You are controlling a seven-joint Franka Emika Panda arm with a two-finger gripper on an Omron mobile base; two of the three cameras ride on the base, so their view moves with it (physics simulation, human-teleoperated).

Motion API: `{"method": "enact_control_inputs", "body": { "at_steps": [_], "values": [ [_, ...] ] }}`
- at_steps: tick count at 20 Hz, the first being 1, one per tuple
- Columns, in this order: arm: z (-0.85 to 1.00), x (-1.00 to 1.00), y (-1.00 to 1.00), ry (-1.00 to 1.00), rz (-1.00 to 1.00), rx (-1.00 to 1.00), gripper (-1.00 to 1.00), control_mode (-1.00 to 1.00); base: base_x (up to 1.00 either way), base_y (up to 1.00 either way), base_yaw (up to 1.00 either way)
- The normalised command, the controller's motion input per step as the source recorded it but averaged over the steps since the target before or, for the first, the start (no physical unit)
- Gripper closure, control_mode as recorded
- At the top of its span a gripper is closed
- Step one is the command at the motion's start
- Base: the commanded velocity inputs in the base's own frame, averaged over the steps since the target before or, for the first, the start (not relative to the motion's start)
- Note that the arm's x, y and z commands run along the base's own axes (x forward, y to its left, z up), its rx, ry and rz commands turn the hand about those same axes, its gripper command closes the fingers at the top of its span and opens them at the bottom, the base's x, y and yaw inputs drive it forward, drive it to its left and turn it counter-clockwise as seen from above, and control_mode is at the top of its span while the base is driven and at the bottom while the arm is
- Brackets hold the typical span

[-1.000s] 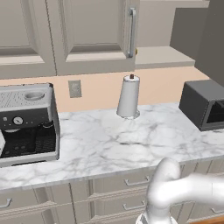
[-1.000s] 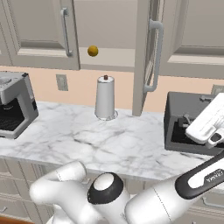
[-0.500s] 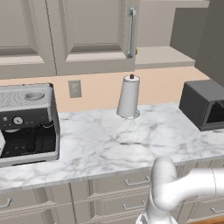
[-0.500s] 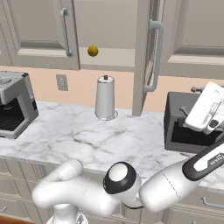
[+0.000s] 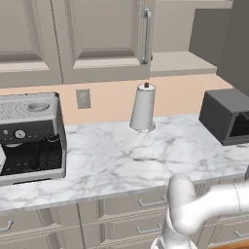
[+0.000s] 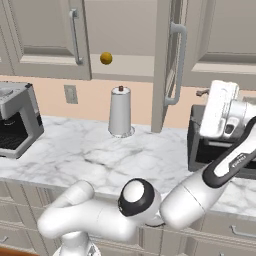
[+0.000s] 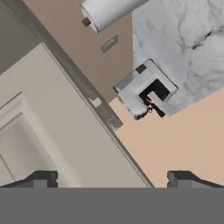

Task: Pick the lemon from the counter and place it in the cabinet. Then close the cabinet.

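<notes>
The lemon (image 6: 105, 58) sits on the shelf inside the cabinet (image 6: 127, 67), and all of it shows past the closed left door (image 5: 151, 57). The cabinet's right door (image 6: 164, 60) stands swung open toward me, its bar handle (image 6: 178, 65) facing right. My gripper (image 6: 204, 94) hangs open and empty just right of that door, at the height of the handle's lower end, pointing left at it. In the hand view the fingertips (image 7: 41, 177) are spread wide, and the door's beige panel (image 7: 52, 131) lies close ahead. The marble counter (image 6: 150, 160) lies below.
A paper towel roll (image 6: 120, 112) stands on the counter at the back wall below the lemon. A coffee machine (image 5: 29, 136) is at the left and a dark microwave (image 5: 228, 116) at the right, under my hand. Drawer fronts (image 5: 126, 209) run below the counter edge.
My hand has risen from in front of the microwave and shifted a little left, closer to the open door. The lemon, the doors and the counter items have not moved.
</notes>
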Motion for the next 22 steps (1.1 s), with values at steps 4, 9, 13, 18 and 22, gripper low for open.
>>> {"method": "enact_control_inputs", "body": {
  "at_steps": [4,9,13,18,22],
  "values": [
    [0.15,0.0,0.95,-0.19,-0.03,-0.13,-1.0,-1.0,0.0,0.0,0.0],
    [0.2,-0.02,1.0,-0.31,-0.09,-0.15,-1.0,-1.0,0.0,0.0,0.0],
    [0.07,0.01,1.0,-0.43,-0.15,-0.18,-1.0,-1.0,0.0,0.0,0.0],
    [0.19,0.05,1.0,-0.51,-0.17,-0.18,-1.0,-1.0,0.0,0.0,0.0],
    [-0.02,0.8,1.0,-0.42,-0.33,-0.25,-1.0,-1.0,0.0,0.0,0.0]
  ]
}}
